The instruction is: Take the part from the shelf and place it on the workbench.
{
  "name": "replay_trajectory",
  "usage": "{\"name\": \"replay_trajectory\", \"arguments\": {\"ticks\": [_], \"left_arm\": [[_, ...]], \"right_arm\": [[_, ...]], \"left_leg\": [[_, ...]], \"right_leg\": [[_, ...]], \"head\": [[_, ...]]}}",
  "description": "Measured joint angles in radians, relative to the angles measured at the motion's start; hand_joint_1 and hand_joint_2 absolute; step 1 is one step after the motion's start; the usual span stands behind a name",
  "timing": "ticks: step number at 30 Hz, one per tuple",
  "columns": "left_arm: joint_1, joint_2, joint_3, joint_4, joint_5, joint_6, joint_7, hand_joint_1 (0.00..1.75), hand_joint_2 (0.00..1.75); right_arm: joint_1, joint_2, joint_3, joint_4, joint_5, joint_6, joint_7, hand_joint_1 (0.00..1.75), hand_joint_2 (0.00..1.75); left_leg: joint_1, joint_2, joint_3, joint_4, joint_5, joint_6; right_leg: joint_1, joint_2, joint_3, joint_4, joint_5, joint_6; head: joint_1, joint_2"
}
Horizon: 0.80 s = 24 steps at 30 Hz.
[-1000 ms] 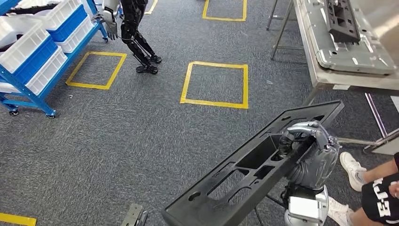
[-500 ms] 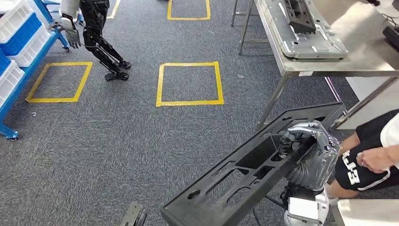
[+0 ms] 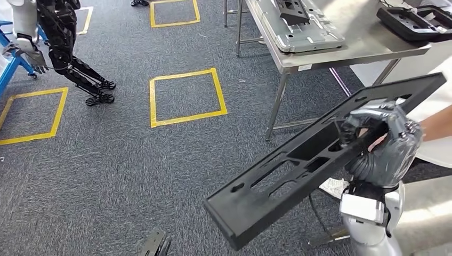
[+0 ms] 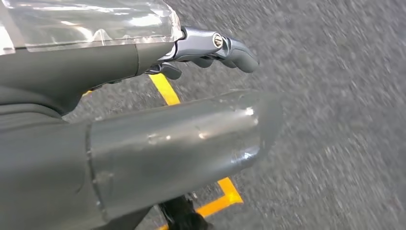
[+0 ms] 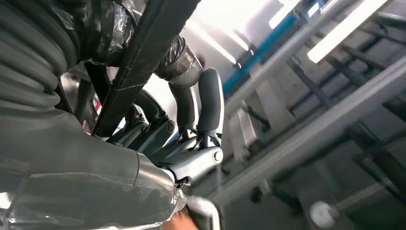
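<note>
The part (image 3: 298, 170) is a long black plastic frame with cut-outs, and it hangs tilted above the carpet. My right hand (image 3: 385, 146) grips it near its upper end, with the fingers wrapped over one rail. In the right wrist view the dark fingers (image 5: 210, 103) curl round the part's black bar (image 5: 143, 57). The steel workbench (image 3: 368, 45) stands ahead to the right, just beyond the part's upper tip. My left hand (image 4: 158, 129) hangs over the carpet, holding nothing, with its fingers (image 4: 234, 50) stretched out.
A grey metal fixture (image 3: 304, 29) carrying a black piece lies on the workbench, with another black part (image 3: 413, 21) at its far right. A person's arm (image 3: 437, 125) is close beside my right hand. Another robot (image 3: 58, 42) stands by blue shelving (image 3: 11, 66) at the far left. Yellow squares (image 3: 186, 96) mark the floor.
The camera has swung to the right: the blue shelf has slid out to the left and the workbench is now close ahead. My right hand and the part sit higher in the picture.
</note>
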Motion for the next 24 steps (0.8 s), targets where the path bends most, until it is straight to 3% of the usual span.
{"name": "replay_trajectory", "arguments": {"ticks": [2, 3, 4, 5, 7, 9, 11, 13, 15, 17, 19, 20, 21, 22, 24], "left_arm": [[0.002, 0.000, 0.000, 0.000, 0.000, 0.000, 0.000, 0.00, 0.00], [0.004, 0.000, 0.000, 0.000, 0.000, 0.000, 0.000, 0.00, 0.00], [0.006, 0.000, 0.000, 0.000, 0.000, 0.000, 0.000, 0.00, 0.00], [0.007, 0.000, 0.000, 0.000, 0.000, 0.000, 0.000, 0.00, 0.00], [0.006, 0.000, 0.000, 0.000, 0.000, 0.000, 0.000, 0.00, 0.00], [0.006, 0.000, 0.000, 0.000, 0.000, 0.000, 0.000, 0.00, 0.00], [0.006, 0.000, 0.000, 0.000, 0.000, 0.000, 0.000, 0.00, 0.00], [0.005, -0.001, 0.000, 0.000, 0.000, 0.000, 0.000, 0.00, 0.00], [0.003, -0.004, 0.000, 0.000, 0.001, 0.000, -0.001, 0.00, 0.00], [0.005, -0.005, 0.000, 0.000, 0.002, 0.000, -0.002, 0.00, 0.00], [0.008, -0.005, 0.000, 0.000, 0.002, -0.001, -0.002, 0.00, 0.00], [0.010, -0.005, 0.000, 0.000, 0.001, -0.004, -0.002, 0.00, 0.00], [0.010, -0.005, 0.000, 0.000, 0.001, -0.009, -0.003, 0.00, 0.00], [0.010, -0.005, 0.000, 0.000, 0.000, -0.015, -0.004, 0.00, 0.00], [0.010, -0.005, 0.000, 0.000, -0.001, -0.024, -0.006, 0.00, 0.00]], "right_arm": [[-0.033, -0.008, -0.004, 0.000, 0.005, 0.008, 0.009, 1.75, 1.75], [-0.042, -0.010, -0.004, 0.000, 0.005, 0.010, 0.011, 1.75, 1.75], [-0.048, -0.012, -0.004, 0.000, 0.005, 0.012, 0.012, 1.75, 1.75], [-0.051, -0.014, -0.004, 0.000, 0.005, 0.012, 0.013, 1.75, 1.75], [-0.058, -0.017, -0.004, 0.000, 0.006, 0.011, 0.013, 1.75, 1.75], [-0.066, -0.019, -0.004, 0.000, 0.007, 0.011, 0.013, 1.75, 1.75], [-0.071, -0.023, -0.005, 0.001, 0.010, 0.011, 0.014, 1.75, 1.75], [-0.072, -0.032, -0.007, 0.001, 0.015, 0.010, 0.017, 1.75, 1.75], [-0.075, -0.045, -0.017, 0.002, 0.018, 0.008, 0.023, 1.75, 1.75], [-0.080, -0.056, -0.031, 0.004, 0.018, 0.006, 0.030, 1.75, 1.75], [-0.079, -0.066, -0.048, 0.010, 0.017, 0.004, 0.038, 1.75, 1.75], [-0.078, -0.073, -0.059, 0.016, 0.015, 0.002, 0.041, 1.75, 1.75], [-0.077, -0.080, -0.072, 0.023, 0.011, 0.001, 0.044, 1.75, 1.75], [-0.076, -0.089, -0.087, 0.031, 0.006, -0.002, 0.046, 1.75, 1.75], [-0.075, -0.105, -0.120, 0.048, -0.007, -0.006, 0.047, 1.75, 1.75]], "left_leg": [[0.004, -0.045, -0.054, 0.121, -0.067, -0.004], [0.005, -0.052, -0.086, 0.189, -0.094, -0.005], [0.005, -0.053, -0.109, 0.236, -0.105, -0.006], [0.006, -0.054, -0.116, 0.246, -0.094, -0.006], [0.011, -0.066, -0.077, 0.151, -0.023, -0.005], [0.018, -0.111, -0.023, 0.026, 0.030, -0.004], [0.019, -0.138, -0.006, -0.018, 0.037, -0.002], [0.016, -0.120, -0.004, -0.025, 0.044, 0.009], [0.016, -0.097, -0.003, -0.037, 0.054, 0.025], [0.014, -0.072, -0.004, -0.042, 0.058, 0.034], [0.009, -0.046, -0.007, -0.042, 0.057, 0.037], [0.007, -0.033, -0.007, -0.041, 0.057, 0.037], [0.006, -0.020, -0.007, -0.041, 0.056, 0.037], [0.004, -0.009, -0.005, -0.041, 0.055, 0.037], [0.000, 0.009, -0.002, -0.041, 0.051, 0.035]], "right_leg": [[-0.001, 0.017, -0.001, -0.002, 0.004, -0.008], [-0.001, 0.027, -0.002, -0.001, 0.004, -0.009], [0.000, 0.039, -0.003, 0.001, 0.005, -0.009], [0.000, 0.051, -0.003, 0.003, 0.004, -0.009], [-0.002, 0.077, -0.003, 0.010, 0.002, -0.005], [-0.002, 0.101, -0.008, 0.019, -0.001, 0.003], [-0.004, 0.123, -0.019, 0.022, 0.003, 0.017], [-0.008, 0.135, -0.026, 0.019, 0.009, 0.032], [-0.006, 0.093, -0.042, 0.046, -0.012, 0.039], [-0.003, 0.035, -0.088, 0.150, -0.072, 0.044], [-0.004, 0.020, -0.140, 0.264, -0.120, 0.047], [-0.004, 0.018, -0.145, 0.281, -0.119, 0.048], [-0.003, 0.015, -0.130, 0.258, -0.100, 0.047], [-0.001, 0.005, -0.096, 0.200, -0.069, 0.044], [0.009, -0.042, -0.021, 0.063, -0.022, 0.032]], "head": [[0.000, 0.000], [0.000, 0.000], [0.000, 0.000], [0.000, 0.000], [0.000, 0.000], [0.000, 0.000], [0.000, 0.000], [0.000, 0.000], [0.001, 0.000], [0.002, 0.000], [0.002, 0.000], [0.002, 0.000], [0.002, 0.000], [0.002, 0.000], [0.002, 0.000]]}}
